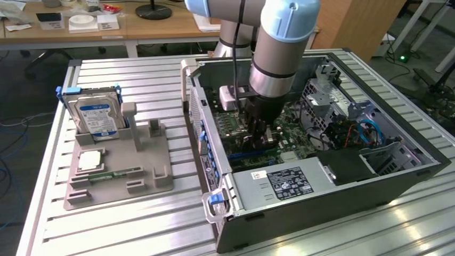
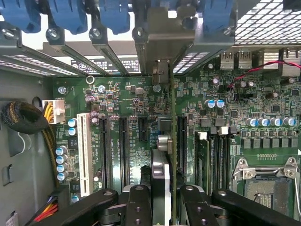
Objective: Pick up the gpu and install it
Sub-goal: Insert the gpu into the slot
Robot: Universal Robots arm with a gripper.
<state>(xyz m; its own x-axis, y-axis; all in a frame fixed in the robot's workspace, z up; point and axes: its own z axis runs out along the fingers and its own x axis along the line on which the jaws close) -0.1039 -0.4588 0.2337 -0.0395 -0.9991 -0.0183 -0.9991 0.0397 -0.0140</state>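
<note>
Gripper [image 2: 164,200] pinches the gpu [image 2: 162,141] on edge over the motherboard [image 2: 127,94]; I think I must keep it straight above its slot.

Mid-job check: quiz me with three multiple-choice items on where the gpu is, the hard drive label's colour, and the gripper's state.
1. Where is the gpu?
A. On the grey holder
B. Inside the computer case, over the motherboard
C. On the wooden desk

2. The hard drive label is:
A. Blue and white
B. Red
C. Yellow

3. The gripper is:
A. Open, apart from the card
B. Shut on the gpu
C. Holding the memory stick

Answers: 1 B, the card stands edge-on above the motherboard slots; 2 A, seen on the drive in its holder; 3 B, fingers clamp both faces.
</note>
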